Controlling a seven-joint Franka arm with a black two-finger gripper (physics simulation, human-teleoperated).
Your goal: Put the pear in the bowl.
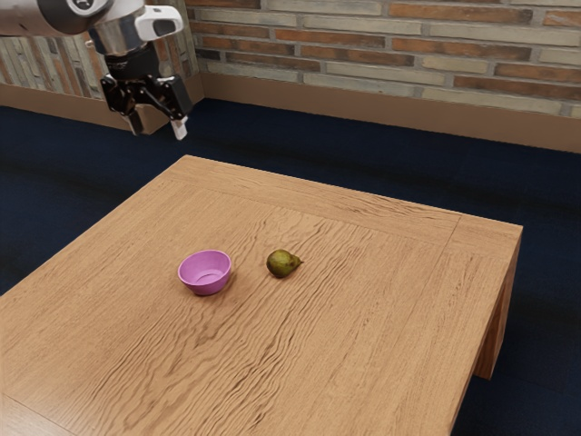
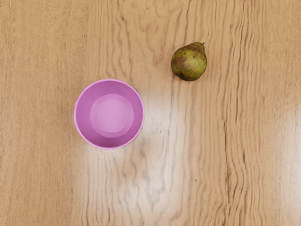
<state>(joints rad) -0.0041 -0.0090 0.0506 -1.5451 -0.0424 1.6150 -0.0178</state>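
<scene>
The tool (image 1: 158, 130) hangs open, a clear gap parting pear (image 1: 282, 264) from bowl (image 1: 206, 273), both well inside the table's edges (image 1: 354, 197).

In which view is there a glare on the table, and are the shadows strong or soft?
Wrist view: a pale glare on the table beside the bowl; exterior view: faint, soft shadows by the bowl and the pear, no such bright patch near them.

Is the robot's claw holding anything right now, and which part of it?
Nothing is held. The claw is open, up in the air with a gap between its fingers. The pear and the bowl are both on the table.
</scene>
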